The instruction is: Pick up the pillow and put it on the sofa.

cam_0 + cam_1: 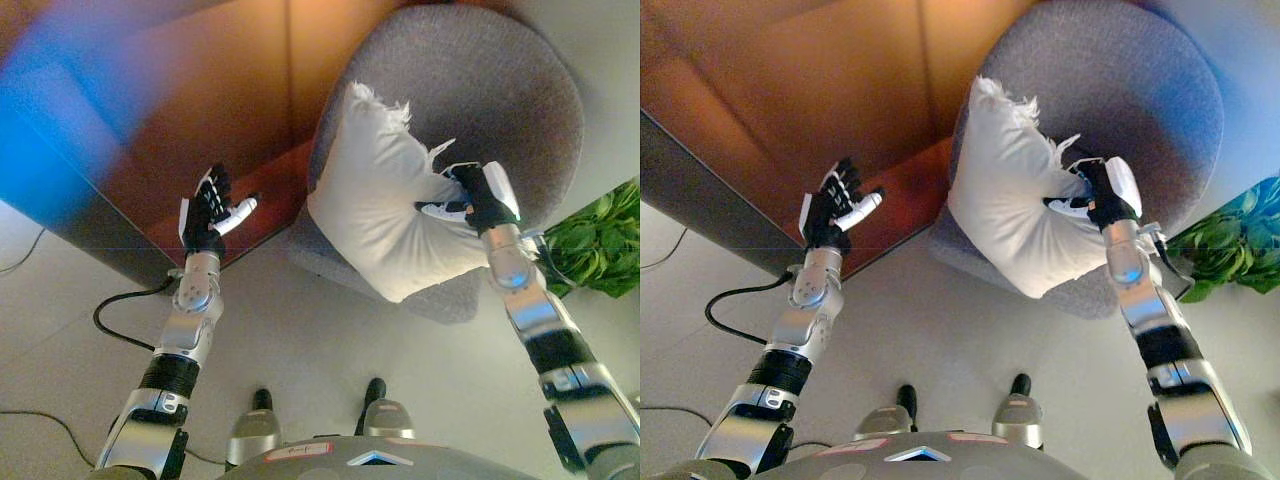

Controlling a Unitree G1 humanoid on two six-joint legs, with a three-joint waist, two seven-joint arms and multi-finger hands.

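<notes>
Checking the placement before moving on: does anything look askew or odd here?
Yes: the white pillow lies tilted on the grey round seat, its lower corner hanging past the front edge. The right hand grips its bunched side.

Soft, even indoor light, faint shadows on the floor (300,330), mild softness throughout

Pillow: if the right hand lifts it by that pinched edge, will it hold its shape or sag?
Probably sag: the pillow is already puckered where the right hand grips it, so it looks soft. Likely light, since one hand bunches it. It overhangs the sofa edge, so it may slide off if released.
</notes>
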